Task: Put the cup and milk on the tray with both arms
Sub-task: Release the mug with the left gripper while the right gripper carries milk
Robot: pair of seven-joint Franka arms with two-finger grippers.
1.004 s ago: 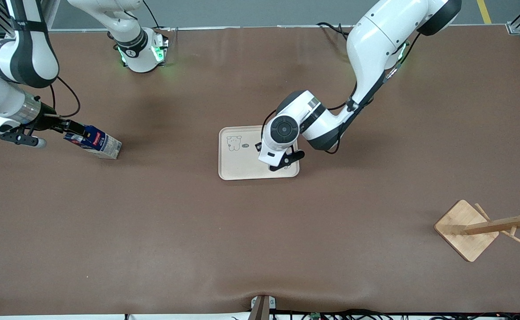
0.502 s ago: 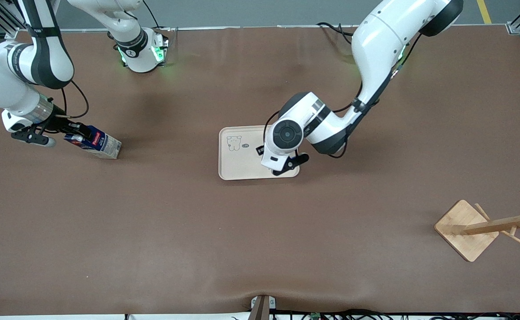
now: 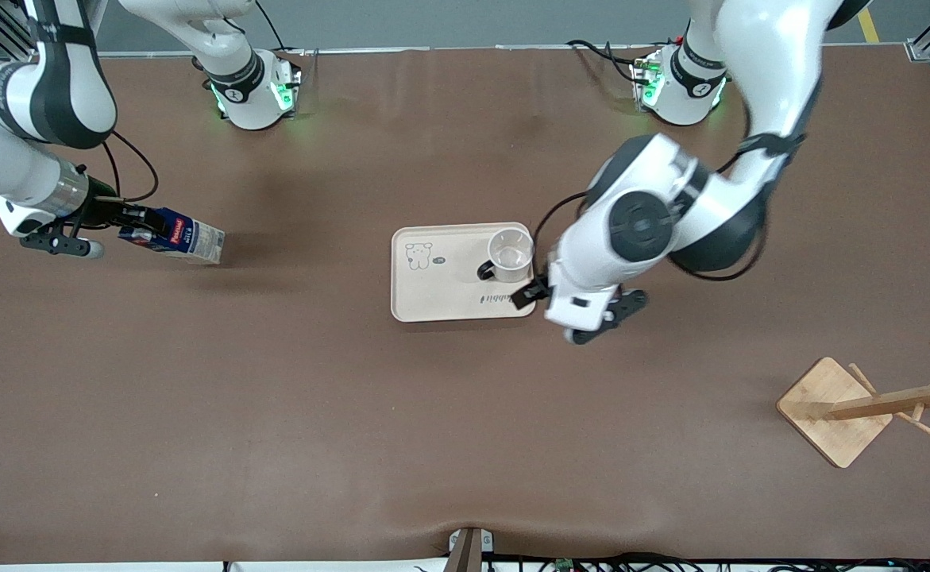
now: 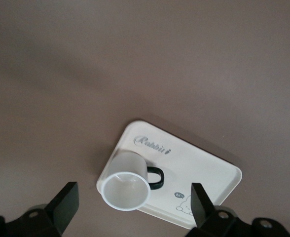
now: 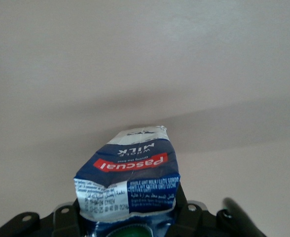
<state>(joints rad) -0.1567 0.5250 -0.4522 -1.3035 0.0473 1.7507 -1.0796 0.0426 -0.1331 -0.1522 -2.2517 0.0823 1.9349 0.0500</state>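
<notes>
A: Cup status?
B: Cup (image 3: 510, 254) stands upright on tray (image 3: 433, 298), centre frame. Left end effector (image 3: 572, 306), fingers apart, hangs over tabletop (image 3: 465, 437) beside it.
A: Milk?
B: Milk (image 3: 183, 241), frame's left edge, clamped tilted in right end effector (image 3: 129, 229), presumably for carrying trayward.

White cup (image 3: 510, 255), cream bear-print tray (image 3: 433, 298), blue red-labelled milk (image 3: 185, 237), brown table (image 3: 353, 413)

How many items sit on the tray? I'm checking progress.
1: the cup stands on the tray, at the end toward the left arm. The milk is off it, in the right end effector.
</notes>
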